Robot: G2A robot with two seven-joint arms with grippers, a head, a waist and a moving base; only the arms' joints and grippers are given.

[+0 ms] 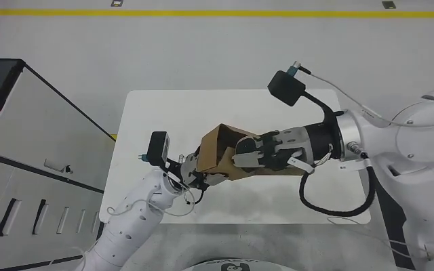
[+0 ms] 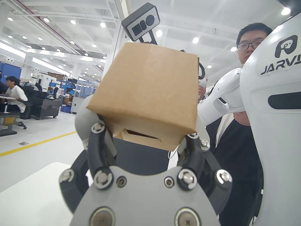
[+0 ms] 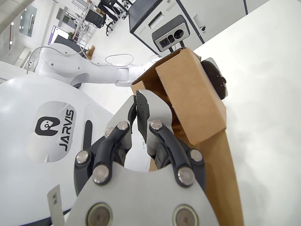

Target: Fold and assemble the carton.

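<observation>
Hanging above the middle of the table (image 1: 271, 108), the carton (image 1: 217, 150) half formed. Could buckle or twist loose if shoved hard against a single clamp. Clamped across its walls by the left gripper (image 2: 141, 130), angled up from the table's near-left; right gripper (image 3: 138, 104) pinched narrow, level over the table's right half, by the loose flap (image 3: 218, 165).

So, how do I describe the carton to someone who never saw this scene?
Above the middle of the white table, the left tool grips the carton. It is the only brown cardboard thing there, with one end open.
</observation>
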